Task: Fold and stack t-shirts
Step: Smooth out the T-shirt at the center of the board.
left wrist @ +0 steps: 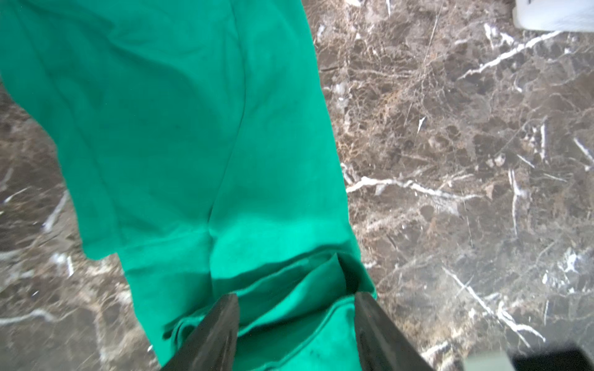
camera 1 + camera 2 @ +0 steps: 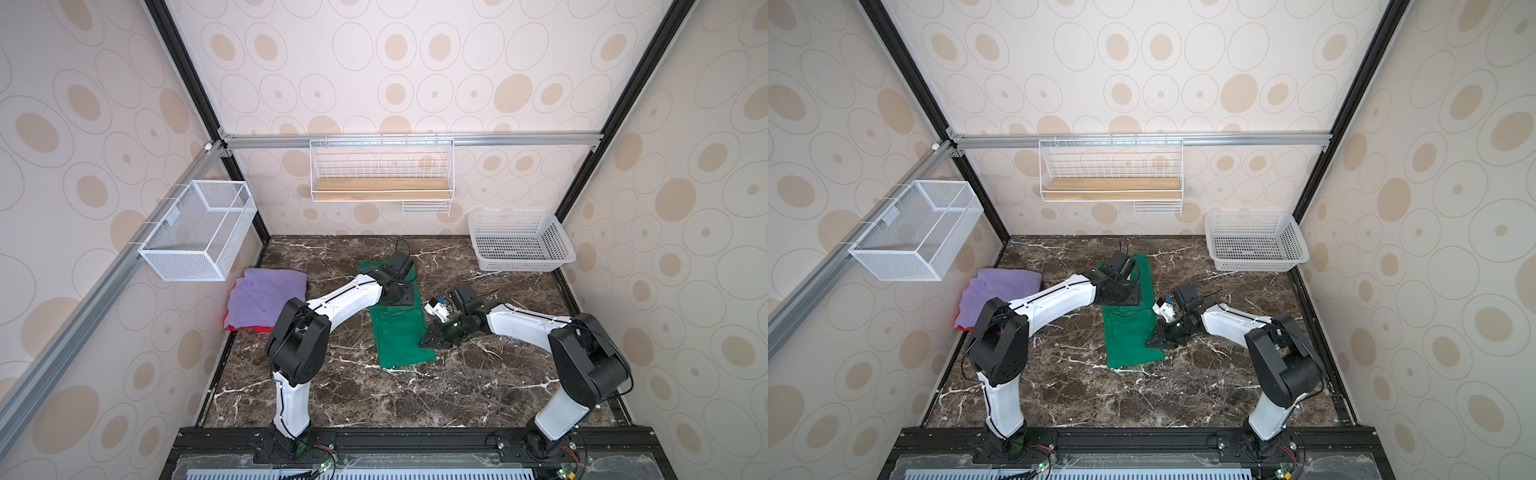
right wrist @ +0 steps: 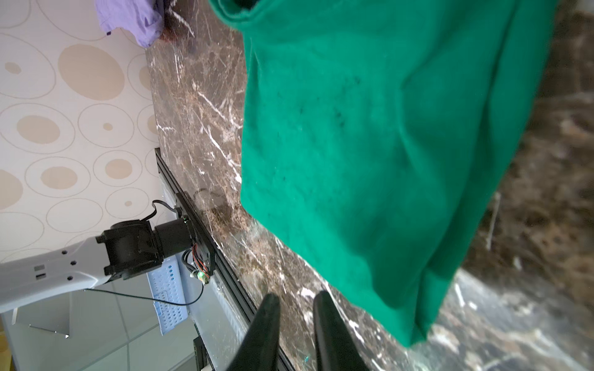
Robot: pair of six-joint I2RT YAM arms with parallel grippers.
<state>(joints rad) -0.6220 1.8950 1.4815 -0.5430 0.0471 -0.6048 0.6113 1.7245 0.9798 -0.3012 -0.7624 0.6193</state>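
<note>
The green t-shirt (image 2: 399,332) (image 2: 1129,336) lies as a long folded strip in the middle of the marble table. My left gripper (image 1: 297,305) is open over its far part, one black finger (image 1: 225,321) on each side of a loose fold of green cloth (image 1: 193,128). My right gripper (image 2: 423,343) (image 2: 1152,343) sits low at the strip's right edge. In the right wrist view this gripper (image 3: 297,302) shows a narrow gap with nothing in it, and the green cloth (image 3: 385,160) lies beside it. A purple t-shirt (image 2: 266,299) lies on a red t-shirt (image 2: 249,329) at the left.
A white perforated plastic basket (image 2: 519,245) stands at the back right corner. A white mesh box (image 2: 195,232) hangs on the left wall and a wire shelf with a wooden board (image 2: 382,174) on the back wall. Bare marble (image 2: 478,386) spreads in front.
</note>
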